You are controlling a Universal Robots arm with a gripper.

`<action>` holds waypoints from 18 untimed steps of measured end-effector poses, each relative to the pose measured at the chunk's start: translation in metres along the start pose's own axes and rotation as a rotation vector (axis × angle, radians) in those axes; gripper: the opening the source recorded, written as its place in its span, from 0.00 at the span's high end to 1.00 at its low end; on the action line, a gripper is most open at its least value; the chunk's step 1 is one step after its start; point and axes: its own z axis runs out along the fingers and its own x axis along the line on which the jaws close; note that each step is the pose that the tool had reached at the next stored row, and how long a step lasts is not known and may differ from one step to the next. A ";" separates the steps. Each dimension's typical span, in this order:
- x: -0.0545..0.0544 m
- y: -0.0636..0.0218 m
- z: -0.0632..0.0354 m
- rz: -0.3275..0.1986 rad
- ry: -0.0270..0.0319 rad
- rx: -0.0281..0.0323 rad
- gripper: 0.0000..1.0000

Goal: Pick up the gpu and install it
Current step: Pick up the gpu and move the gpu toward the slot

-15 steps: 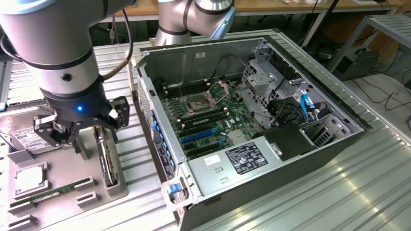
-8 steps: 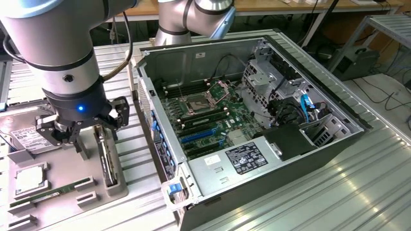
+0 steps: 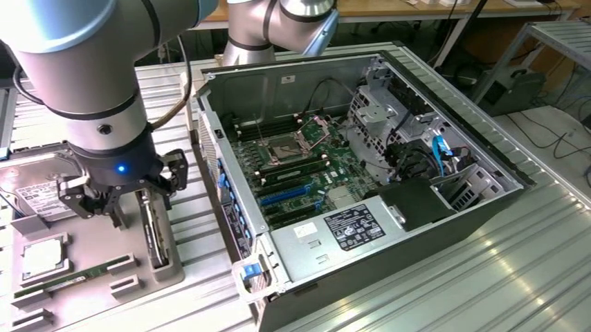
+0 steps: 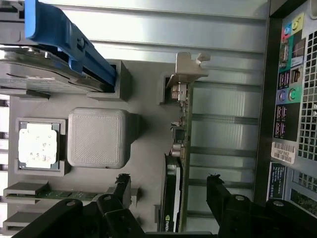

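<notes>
Noted the tool [image 3: 129, 202] spread fully wide, gripping nothing, hanging directly above the gpu [image 3: 153, 234]. Found the gpu standing on edge in a grey holder [image 3: 171, 266] on the counter [image 3: 212, 294], off the exterior view's left of the open computer case [image 3: 369, 173]. In the wrist view, placed it between the fingers [image 4: 121, 187], touching neither. Judged its long axis square to the closing line, flat faces toward them, silvery bracket [image 4: 188, 69] at the far end.

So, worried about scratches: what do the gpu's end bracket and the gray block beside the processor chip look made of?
The gpu's end bracket: bare silvery metal, by its dull sheen. Gray block: matte plastic, probably printed, given faint layer lines.
</notes>
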 end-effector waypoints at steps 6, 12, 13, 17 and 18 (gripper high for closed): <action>0.000 -0.0032 0.0094 0.003 -0.0002 0.0001 0.28; 0.000 -0.0038 0.0228 0.003 -0.0001 0.0001 0.28; 0.000 -0.0039 0.0254 0.003 -0.0002 0.0001 0.28; -0.003 -0.0043 0.0307 0.003 -0.0001 0.0002 0.28; -0.003 -0.0043 0.0308 0.003 -0.0001 0.0002 0.28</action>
